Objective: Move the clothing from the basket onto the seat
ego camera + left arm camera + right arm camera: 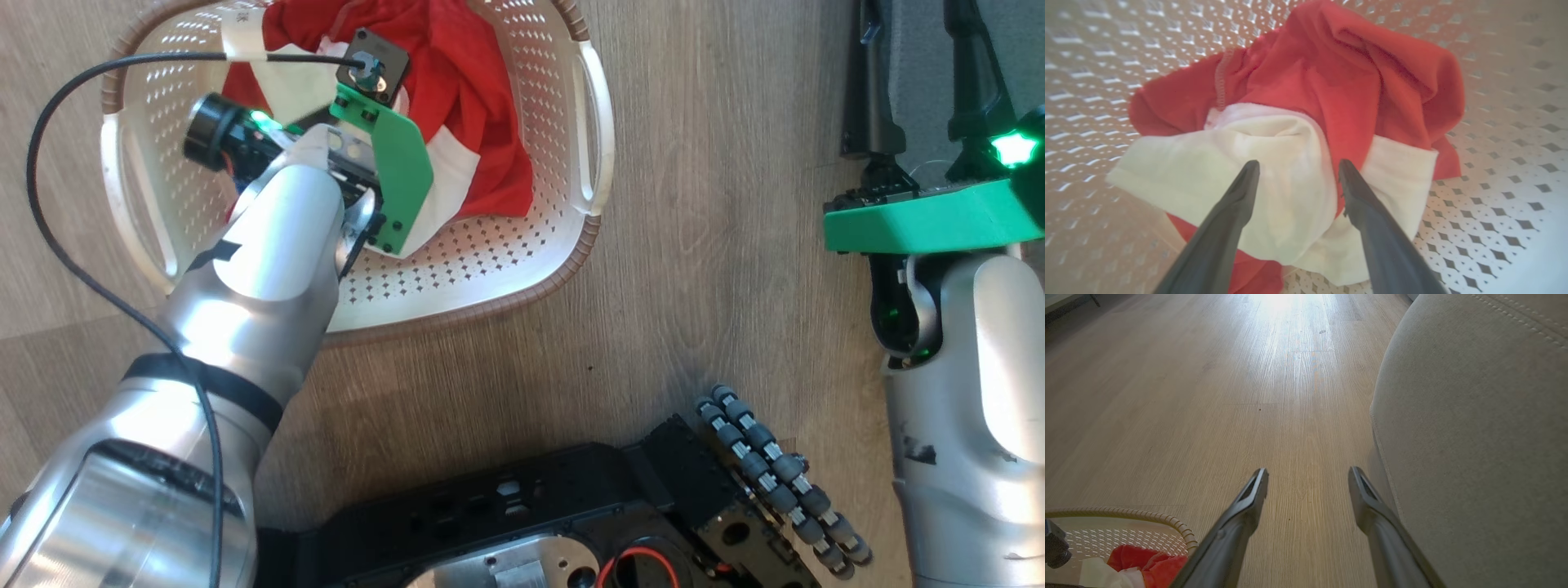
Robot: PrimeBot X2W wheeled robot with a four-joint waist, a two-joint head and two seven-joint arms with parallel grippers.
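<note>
Right now the clothing [1331, 102] lies bunched inside the basket [490, 269], a heap of bright red fabric with white sections folded through it. In the head view the heap sits toward the basket's far side, leaving much of the perforated cream bottom bare on the near side.

The left end effector [1299, 163] points down into the basket with its two dark fingers spread wide. Their tips are just over the white fold at the front of the heap. Nothing is caught between them, and whether the tips touch the cloth cannot be told from the left wrist view. In the head view the left arm's silver forearm [261, 261] crosses the basket's near rim. It carries a green bracket [400, 175] at the wrist, and a black cable [49, 204] loops out over the floor.

The basket stands on a pale wooden floor [694, 245], with its brown woven-look rim running around the top edge.

Well apart from the basket, on the robot's right, the right end effector [1308, 470] hangs above the bare floor. Its fingers are also fully parted and hold nothing. Just beside it is the seat [1474, 437], a large grey upholstered cushion with a rounded corner and a stitched seam. The right wrist view's lower left corner shows a piece of the basket rim with red fabric inside. The robot's dark base [506, 506] lies along the bottom of the head view.
</note>
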